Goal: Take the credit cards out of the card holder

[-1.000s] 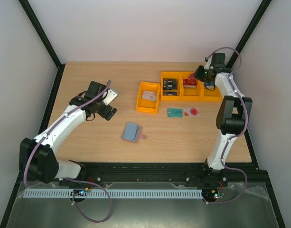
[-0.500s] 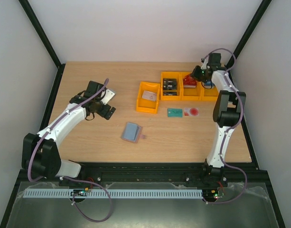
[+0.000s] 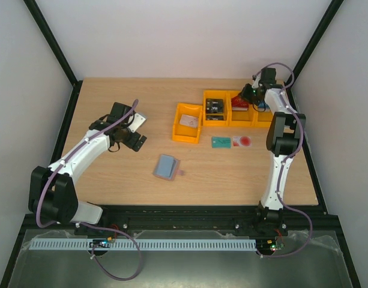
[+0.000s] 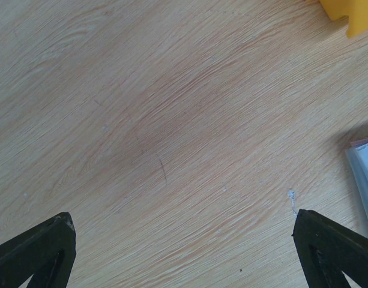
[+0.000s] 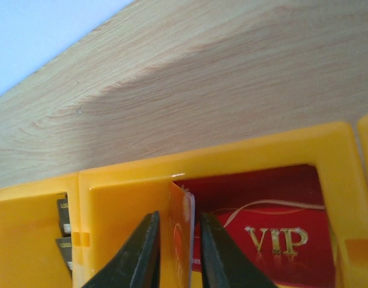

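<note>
Two slim gaps are left between the narrowly parted fingers of the right gripper (image 5: 179, 214) and a thin orange-red card (image 5: 180, 252) stood on edge in an orange bin (image 5: 232, 153) near the table's (image 3: 111, 180) far right corner, beside a red VIP card (image 5: 274, 237). The left gripper (image 4: 182, 215) is spread wide above bare wood toward the left edge. Nearer the middle, the card holder with its blue-grey plastic sleeves (image 3: 165, 165) is seen lying on the table, though whether a card is tucked in cannot be told, and the red-and-white credit card (image 3: 241, 141) is laid flat just in front of that bin.
</note>
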`<state>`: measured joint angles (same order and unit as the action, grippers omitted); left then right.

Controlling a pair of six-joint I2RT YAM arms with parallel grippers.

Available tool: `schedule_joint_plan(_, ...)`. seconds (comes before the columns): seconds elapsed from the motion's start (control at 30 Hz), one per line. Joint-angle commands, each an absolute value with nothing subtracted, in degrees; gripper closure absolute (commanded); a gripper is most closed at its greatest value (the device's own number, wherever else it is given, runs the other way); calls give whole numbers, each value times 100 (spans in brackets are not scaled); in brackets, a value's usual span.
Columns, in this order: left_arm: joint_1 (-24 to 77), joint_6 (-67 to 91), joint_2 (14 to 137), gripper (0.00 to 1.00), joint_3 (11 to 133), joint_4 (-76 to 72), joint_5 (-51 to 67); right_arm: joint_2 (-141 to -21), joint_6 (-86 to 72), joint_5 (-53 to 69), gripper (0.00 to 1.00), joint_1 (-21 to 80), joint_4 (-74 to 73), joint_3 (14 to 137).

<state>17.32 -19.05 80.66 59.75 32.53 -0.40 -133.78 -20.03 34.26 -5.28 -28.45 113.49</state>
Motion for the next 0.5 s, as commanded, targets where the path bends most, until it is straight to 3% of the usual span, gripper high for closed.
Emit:
schedule_joint_plan(0.0,1692,-1881,8124,1,6021,3265,26,-13390,-2071,3138,73,-519,-2805,11631)
schedule_joint_plan(0.1,1688,-1881,8115,1,5994,3271,71,-13382,-2074,2801,59,-514,-2829,11752)
schedule_joint_plan(0.23,1694,-1873,8112,1,5977,3271,160,-13306,-2007,2409,47,-481,-2830,11990)
schedule_joint_plan(0.47,1694,-1814,8090,1,5891,3264,477,-12862,-1790,1374,37,-235,-3026,12389)
